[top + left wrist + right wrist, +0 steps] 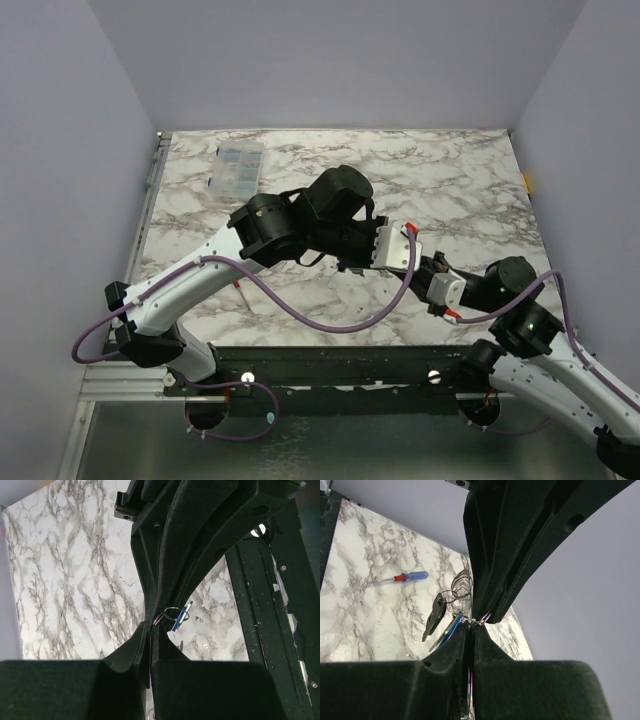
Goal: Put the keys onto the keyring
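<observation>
While the left pincer [153, 627] and the right pincer [473, 626] each pinch the keyring [462, 586] with its keys [437, 615], the grey-veined marble surface [480, 200] lies between plain lilac walls [60, 150].

Robot lab cell. Marble-print tabletop [480, 190], plain grey walls [340, 60] at 9, 12, 3 o'clock. Left arm [190, 285] and right arm [560, 385] bolted to rail [330, 362] at 6 o'clock.

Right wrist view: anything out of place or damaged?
Nothing damaged or spilled. The right gripper has its jaws shut on the keyring at its small metal ring, keys dangling above the table. Only loose item: a screwdriver lying flat on the marble, apart from them.
</observation>
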Controlling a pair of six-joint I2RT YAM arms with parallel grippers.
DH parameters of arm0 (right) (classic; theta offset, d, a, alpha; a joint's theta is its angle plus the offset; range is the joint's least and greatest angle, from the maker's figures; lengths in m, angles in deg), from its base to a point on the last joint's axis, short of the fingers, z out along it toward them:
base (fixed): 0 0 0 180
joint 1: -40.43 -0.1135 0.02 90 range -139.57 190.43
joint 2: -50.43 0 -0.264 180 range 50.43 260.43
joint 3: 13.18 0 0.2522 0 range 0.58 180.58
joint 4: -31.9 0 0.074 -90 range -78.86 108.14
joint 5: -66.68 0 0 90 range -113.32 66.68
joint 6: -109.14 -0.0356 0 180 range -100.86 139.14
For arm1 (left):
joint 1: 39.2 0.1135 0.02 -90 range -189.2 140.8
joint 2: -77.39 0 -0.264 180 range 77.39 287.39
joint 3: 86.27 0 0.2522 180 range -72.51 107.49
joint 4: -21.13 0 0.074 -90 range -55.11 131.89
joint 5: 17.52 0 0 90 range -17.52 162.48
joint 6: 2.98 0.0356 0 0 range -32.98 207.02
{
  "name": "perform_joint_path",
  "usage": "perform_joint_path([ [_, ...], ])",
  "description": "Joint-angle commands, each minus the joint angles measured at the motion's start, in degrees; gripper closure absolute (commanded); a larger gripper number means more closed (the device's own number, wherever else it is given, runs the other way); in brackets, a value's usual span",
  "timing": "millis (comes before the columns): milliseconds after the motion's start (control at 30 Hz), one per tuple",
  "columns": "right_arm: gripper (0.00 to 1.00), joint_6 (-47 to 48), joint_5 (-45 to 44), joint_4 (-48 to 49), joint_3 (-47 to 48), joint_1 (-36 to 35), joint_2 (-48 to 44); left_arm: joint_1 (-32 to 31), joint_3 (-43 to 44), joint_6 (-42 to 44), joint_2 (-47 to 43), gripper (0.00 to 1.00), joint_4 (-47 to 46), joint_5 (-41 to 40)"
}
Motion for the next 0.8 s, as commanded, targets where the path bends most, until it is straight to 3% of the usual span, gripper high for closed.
perform_joint_path([
  [0,0.99,-0.6,-0.2,2.2,1.7,-0.5,-0.2,-0.4,-2.7,-0.6,-0.7,1.00,-3.3,3.4],
  [133,0.97,-1.7,-0.8,3.1,1.1,-0.5,-0.3,-0.4,-5.5,-2.6,-2.3,1.00,-6.5,3.2],
  [500,0.69,-4.8,-2.5,5.1,0.4,-0.5,0.0,-0.4,-8.7,-5.9,-5.1,1.00,-9.1,0.5],
  [767,0.62,-4.5,-3.5,3.8,0.7,-0.5,-0.2,-0.4,-9.1,-7.3,-5.6,1.00,-9.5,-0.8],
])
